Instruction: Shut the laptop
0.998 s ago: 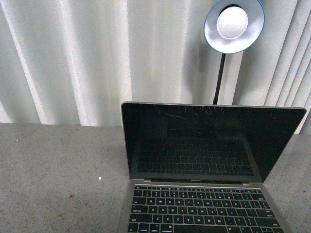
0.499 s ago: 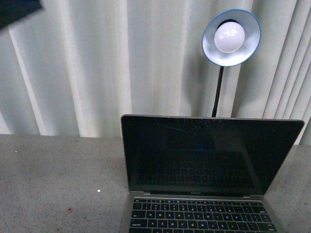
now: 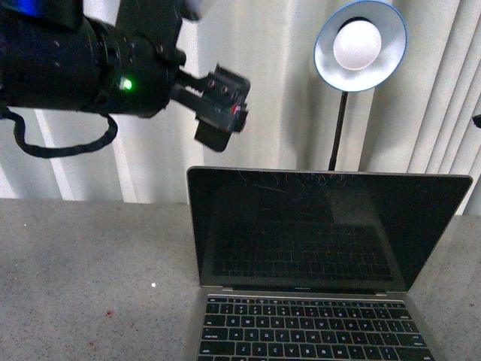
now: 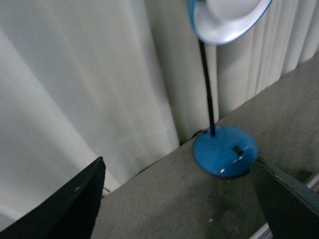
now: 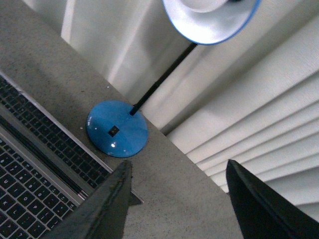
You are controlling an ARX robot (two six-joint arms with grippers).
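- Closest to you, the laptop (image 3: 323,248) sits open on the grey table (image 3: 90,263), right of centre in the front view. Its black keyboard (image 3: 312,331) faces you.
- Its dark screen (image 3: 323,226) stands nearly upright behind the keys. Fine scratches show along its top edge.
- Your left gripper (image 3: 219,105) hangs in the air above the screen's upper left corner, clear of the lid. In its wrist view the two dark fingers (image 4: 75,204) sit wide apart with nothing between them.
- Your right gripper (image 5: 179,169) is also spread and empty, with a broad gap between its fingers (image 5: 104,209). Its wrist view looks down past the laptop's far right side onto the table. You cannot place it from the front view.
- Behind the laptop stands a lamp (image 3: 361,45). Its round blue base (image 5: 117,129) rests on the table just beside the lid's back edge, and a thin black stem holds the shade above the screen.
- Farthest back, a pale pleated curtain (image 3: 278,75) hangs behind the table.
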